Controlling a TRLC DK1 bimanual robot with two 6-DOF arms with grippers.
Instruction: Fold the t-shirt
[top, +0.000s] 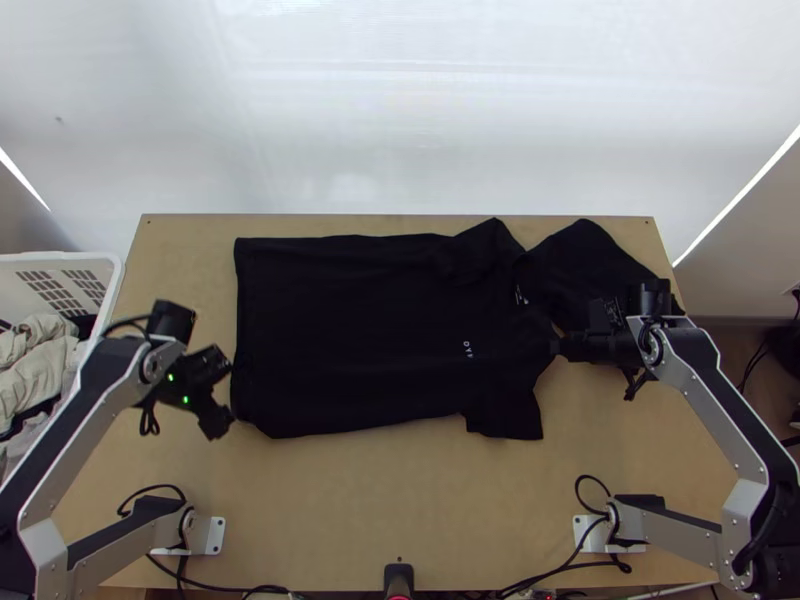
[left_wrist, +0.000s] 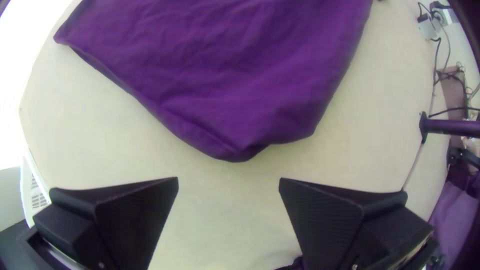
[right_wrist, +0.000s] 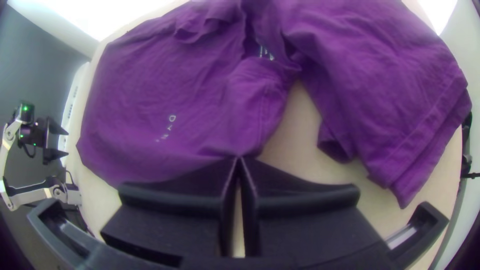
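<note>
Pinching the t-shirt (top: 350, 330) at its near shoulder, beside the neckline, the right end effector (right_wrist: 239, 158) has its fingertips pressed together, likely to steady or draw that part straight before a fold. The shirt lies spread across the counter (top: 350, 520), hem toward the left edge and collar toward the right, probably so each arm can reach one end. More dark cloth (top: 590, 262) lies bunched by the far right corner; whether it belongs to the shirt, I cannot tell. Near the counter's left edge, the left end effector (left_wrist: 228, 181) holds nothing, its fingers wide apart just off the hem's near corner, a place that would suit gripping it. Folding seems barely begun; pulling from one end alone could skew the body.
</note>
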